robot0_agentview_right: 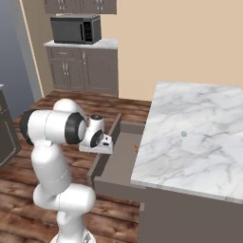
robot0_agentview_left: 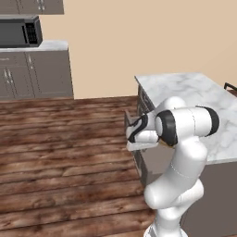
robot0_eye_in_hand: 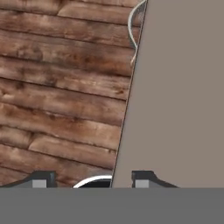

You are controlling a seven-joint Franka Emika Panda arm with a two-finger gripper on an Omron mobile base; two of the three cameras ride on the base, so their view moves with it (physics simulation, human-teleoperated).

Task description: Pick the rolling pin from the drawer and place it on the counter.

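The white arm's two-finger gripper [robot0_eye_in_hand: 90,179] hangs with released jaws over the front panel of the pulled-out grey-brown drawer [robot0_agentview_right: 121,163]. An orange-tan wooden rolling pin [robot0_agentview_right: 136,148] peeks from inside, beneath the white marble desk [robot0_agentview_right: 190,137].

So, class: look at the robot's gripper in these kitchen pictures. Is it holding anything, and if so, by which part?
Nothing is held. The gripper is open, its fingertips apart and bare, above the open drawer's front edge. The rolling pin lies in the drawer.
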